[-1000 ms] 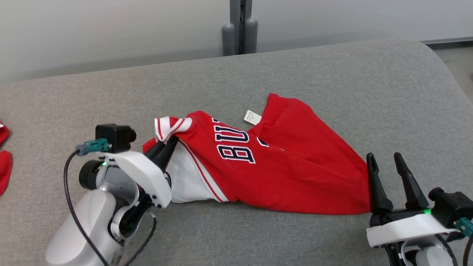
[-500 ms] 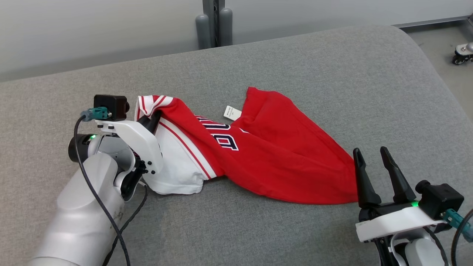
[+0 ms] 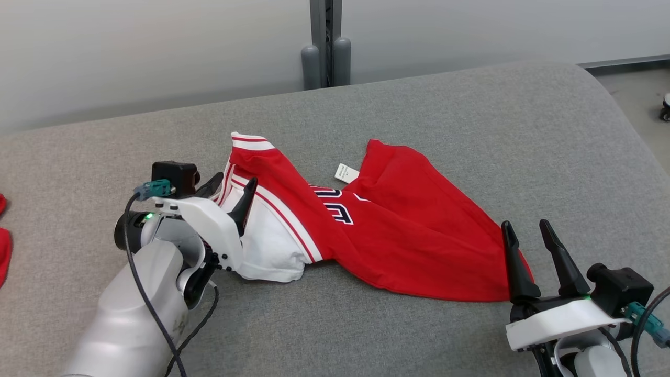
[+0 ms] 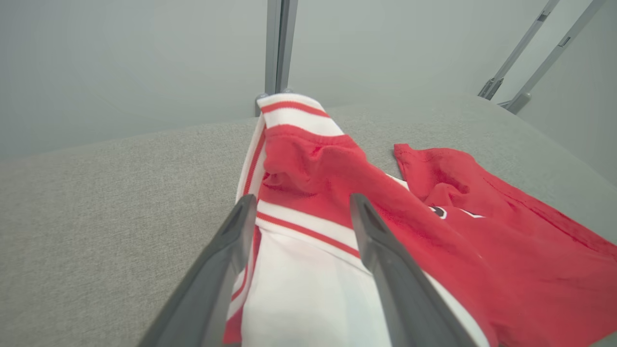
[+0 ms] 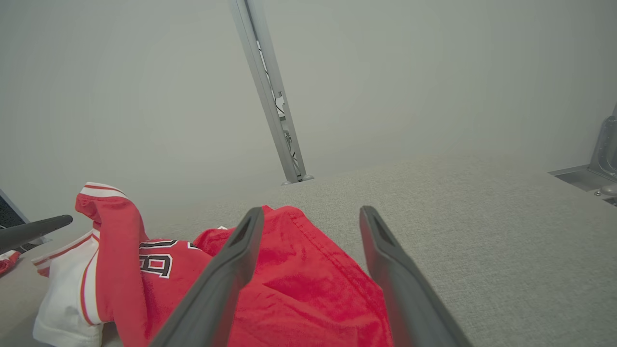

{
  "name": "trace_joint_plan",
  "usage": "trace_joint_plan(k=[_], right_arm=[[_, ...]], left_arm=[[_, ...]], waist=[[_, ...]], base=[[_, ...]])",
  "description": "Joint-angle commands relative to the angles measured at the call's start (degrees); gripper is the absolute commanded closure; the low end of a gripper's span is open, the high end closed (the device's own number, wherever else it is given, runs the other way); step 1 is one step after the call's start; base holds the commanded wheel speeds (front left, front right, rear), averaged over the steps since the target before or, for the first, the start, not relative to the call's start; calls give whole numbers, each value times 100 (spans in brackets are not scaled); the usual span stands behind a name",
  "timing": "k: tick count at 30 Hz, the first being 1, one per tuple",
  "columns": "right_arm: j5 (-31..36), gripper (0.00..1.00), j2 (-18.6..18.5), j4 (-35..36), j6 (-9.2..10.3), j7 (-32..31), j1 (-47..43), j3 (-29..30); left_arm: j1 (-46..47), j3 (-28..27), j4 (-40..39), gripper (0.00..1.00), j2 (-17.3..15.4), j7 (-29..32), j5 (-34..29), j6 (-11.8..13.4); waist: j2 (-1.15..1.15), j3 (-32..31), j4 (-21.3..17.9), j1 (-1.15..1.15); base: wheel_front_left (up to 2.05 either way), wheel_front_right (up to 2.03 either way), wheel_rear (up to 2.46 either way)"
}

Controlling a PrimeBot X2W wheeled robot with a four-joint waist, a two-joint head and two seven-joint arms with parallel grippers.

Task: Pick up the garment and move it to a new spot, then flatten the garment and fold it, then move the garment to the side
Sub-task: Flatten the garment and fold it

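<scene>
Now the soft red-and-white garment (image 3: 408, 235) lies crumpled on the grey woven surface (image 3: 471, 131), its striped sleeve (image 3: 251, 149) standing up between the spread tapered fingers of the left gripper (image 3: 233, 189); the right gripper (image 3: 526, 230), fingers also spread, stands at the hem.

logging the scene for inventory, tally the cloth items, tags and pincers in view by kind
red and white jersey: 1
white tag: 1
pincers: 2, left pincer and right pincer
red cloth patch cut off at the left edge: 2
total: 6
</scene>
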State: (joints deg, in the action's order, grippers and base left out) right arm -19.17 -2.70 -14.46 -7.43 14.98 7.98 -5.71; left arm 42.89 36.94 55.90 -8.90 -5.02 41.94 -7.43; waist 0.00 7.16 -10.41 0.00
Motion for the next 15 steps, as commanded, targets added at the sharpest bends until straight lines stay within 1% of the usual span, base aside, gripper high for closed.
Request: trace_joint_plan(k=[1,6,10,13,15], right_arm=[[29,0,-39,-25,-12,17,-49,30],[69,0,-38,56,-12,17,-157,79],[108,0,-37,127,-12,17,-225,142],[102,0,-38,197,-12,17,-273,210],[90,0,-38,265,-12,17,-287,264]], left_arm=[[-107,57,-94,0,-116,-186,56,-7],[-393,164,-387,0,-431,-726,165,-8],[-675,32,-748,0,-705,-964,153,-8],[-953,-126,-1113,0,-836,-1015,130,63],[-1162,-254,-1409,0,-896,-1019,101,175]], waist=[[0,-106,66,0],[0,-221,100,0],[0,-254,127,0],[0,-245,148,0],[0,-233,168,0]], base=[[0,0,0],[0,0,0],[0,0,0],[0,0,0],[0,0,0]])
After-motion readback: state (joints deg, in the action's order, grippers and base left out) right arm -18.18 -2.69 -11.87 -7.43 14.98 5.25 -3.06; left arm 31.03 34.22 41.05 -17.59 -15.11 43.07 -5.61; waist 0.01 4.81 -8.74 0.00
